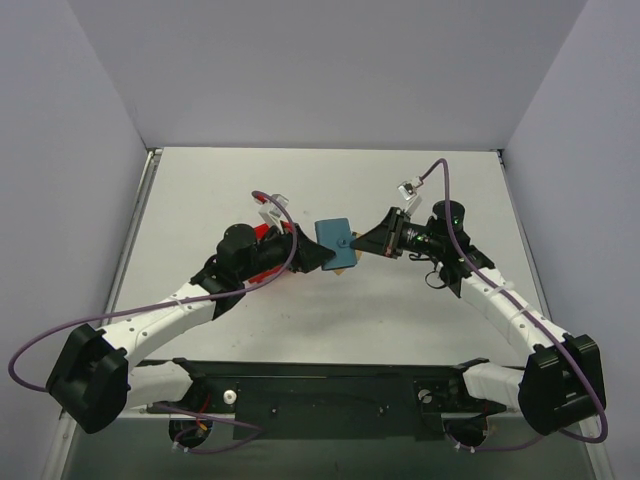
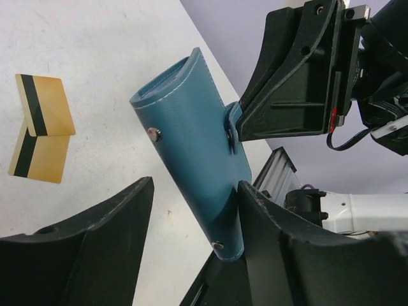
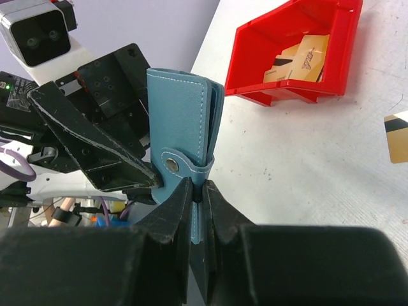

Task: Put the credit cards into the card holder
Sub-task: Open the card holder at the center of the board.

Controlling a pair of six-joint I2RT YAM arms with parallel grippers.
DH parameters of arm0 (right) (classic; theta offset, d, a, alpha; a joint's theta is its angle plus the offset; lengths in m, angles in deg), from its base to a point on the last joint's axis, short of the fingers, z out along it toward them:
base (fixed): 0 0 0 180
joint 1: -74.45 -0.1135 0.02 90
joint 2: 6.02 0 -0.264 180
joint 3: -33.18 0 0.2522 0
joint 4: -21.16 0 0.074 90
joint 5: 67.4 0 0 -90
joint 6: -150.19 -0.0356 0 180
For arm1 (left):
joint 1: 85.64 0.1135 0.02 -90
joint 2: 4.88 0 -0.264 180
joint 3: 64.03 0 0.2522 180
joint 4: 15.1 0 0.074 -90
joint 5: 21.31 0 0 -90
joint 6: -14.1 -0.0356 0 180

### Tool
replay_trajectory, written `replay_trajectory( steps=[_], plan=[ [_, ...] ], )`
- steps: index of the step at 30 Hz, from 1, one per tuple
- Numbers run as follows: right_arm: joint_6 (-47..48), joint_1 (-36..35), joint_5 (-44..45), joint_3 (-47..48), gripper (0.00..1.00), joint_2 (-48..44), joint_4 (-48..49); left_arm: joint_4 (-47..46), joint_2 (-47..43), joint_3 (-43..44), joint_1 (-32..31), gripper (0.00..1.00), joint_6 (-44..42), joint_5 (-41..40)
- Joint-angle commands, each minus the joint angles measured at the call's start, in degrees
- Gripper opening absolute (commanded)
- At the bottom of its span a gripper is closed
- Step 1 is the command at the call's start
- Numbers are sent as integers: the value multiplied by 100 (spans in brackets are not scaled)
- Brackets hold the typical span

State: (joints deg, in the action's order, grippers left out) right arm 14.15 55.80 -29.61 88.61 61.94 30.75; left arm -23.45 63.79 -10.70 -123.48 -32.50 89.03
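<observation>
The teal card holder (image 1: pixel 333 238) hangs above the table between both arms, folded, its snap tab fastened. My right gripper (image 3: pixel 201 188) is shut on the holder's (image 3: pixel 178 115) edge just below the tab. My left gripper (image 2: pixel 194 217) is open around the holder's (image 2: pixel 191 146) lower end; its right finger (image 2: pixel 280 242) touches the leather and its left finger (image 2: pixel 95 236) stands apart from it. Two gold credit cards (image 2: pixel 39 131) with dark stripes lie overlapping on the table below. One of them (image 3: pixel 396 137) shows at the right edge of the right wrist view.
A red plastic bin (image 3: pixel 299 83) stands on the table behind the left arm, with tan cards (image 3: pixel 303 54) inside it. In the top view the bin (image 1: pixel 263 234) is mostly hidden by the left wrist. Grey walls enclose the table on three sides.
</observation>
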Motion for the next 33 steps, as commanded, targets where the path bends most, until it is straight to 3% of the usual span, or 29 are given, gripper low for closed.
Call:
replay_trajectory(
  steps=[1, 3, 6, 7, 8, 11, 13, 17, 23, 28, 33],
  plan=[
    [25, -51, -255, -10, 0, -91, 398, -347, -28, 139, -39, 61, 20, -30],
    [43, -59, -246, -10, 0, -47, 389, -364, -55, 130, -48, 51, 29, -30],
    [113, -59, -159, -1, 3, -38, 276, -356, -81, 130, -39, 22, 28, -30],
    [200, -59, -80, 16, 13, -64, 214, -338, -90, 130, -47, 7, 20, -39],
    [253, -59, -27, 34, 20, -90, 31, -277, -90, 138, -56, 2, -6, -56],
    [709, -86, 472, 122, 39, -361, -619, 83, -160, 191, -109, 0, -199, -414],
    [1070, -173, 876, 218, 43, -537, -1145, 513, -230, 279, -214, 0, -489, -844],
    [1536, -471, 1677, 490, 45, -714, -1894, 1226, -301, 481, -565, 0, -920, -1723],
    [1607, -1113, 2293, 719, 45, -504, -2036, 1701, -231, 771, -1083, 0, -1289, -2674],
    [1564, -1439, 2961, 834, 44, -153, -2116, 1894, -108, 991, -1366, 0, -1395, -3009],
    [1440, -1510, 3050, 781, 43, -55, -1949, 1912, -46, 1035, -1497, 0, -1387, -3053]
  ],
)
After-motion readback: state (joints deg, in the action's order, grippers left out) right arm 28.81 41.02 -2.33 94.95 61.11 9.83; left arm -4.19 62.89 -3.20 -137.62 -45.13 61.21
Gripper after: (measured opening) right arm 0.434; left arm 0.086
